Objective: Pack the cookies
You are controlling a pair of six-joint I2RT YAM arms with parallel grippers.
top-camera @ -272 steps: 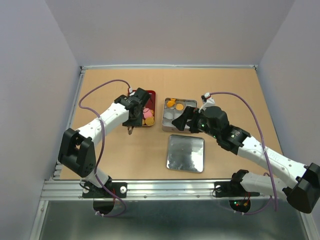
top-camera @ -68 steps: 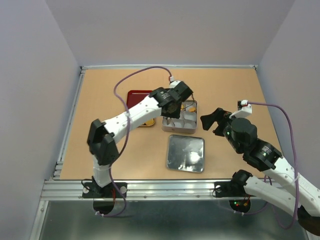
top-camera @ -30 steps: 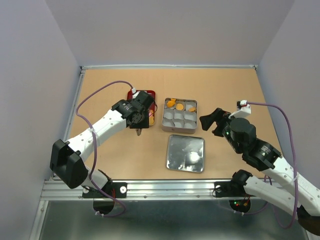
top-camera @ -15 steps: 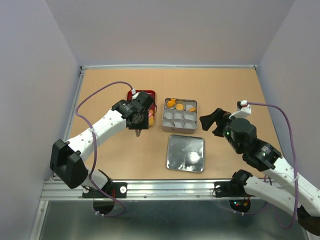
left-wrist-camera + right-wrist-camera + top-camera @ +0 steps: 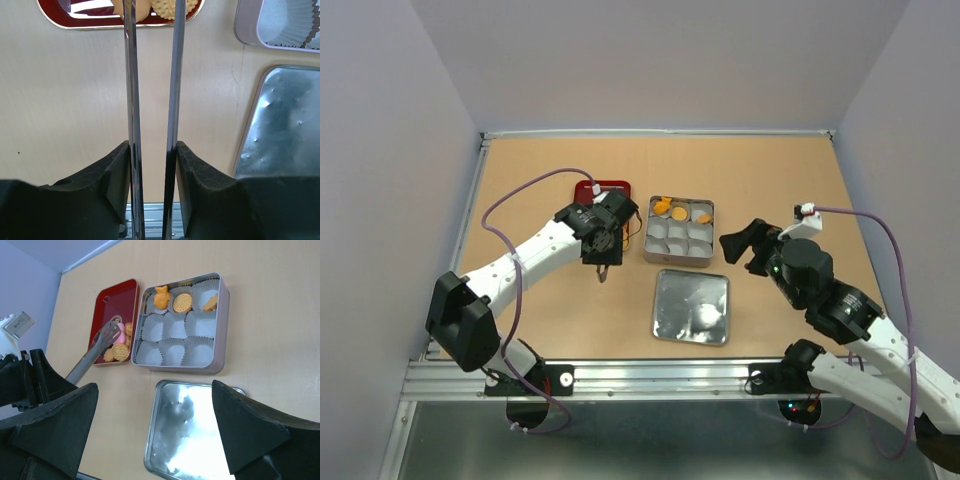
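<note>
Left gripper (image 5: 152, 160) tight on tongs (image 5: 173, 75), tips over the red tray (image 5: 112, 295) cookies (image 5: 120, 352); right gripper (image 5: 155, 390) wide apart, empty

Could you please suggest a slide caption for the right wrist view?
Tongs poised at the cookies in the red tray; beside it, a nine-cup tin holds three more, lid lying nearby.

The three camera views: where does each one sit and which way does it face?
Top: fixed overhead, looking down on the table; the left arm and right arm show.
Left wrist: on the left arm, low, looking along its metal tongs toward the red tray.
Right wrist: on the right arm, looking down at the tin between its black fingers.
Shared: both wrist views show the lid.
</note>
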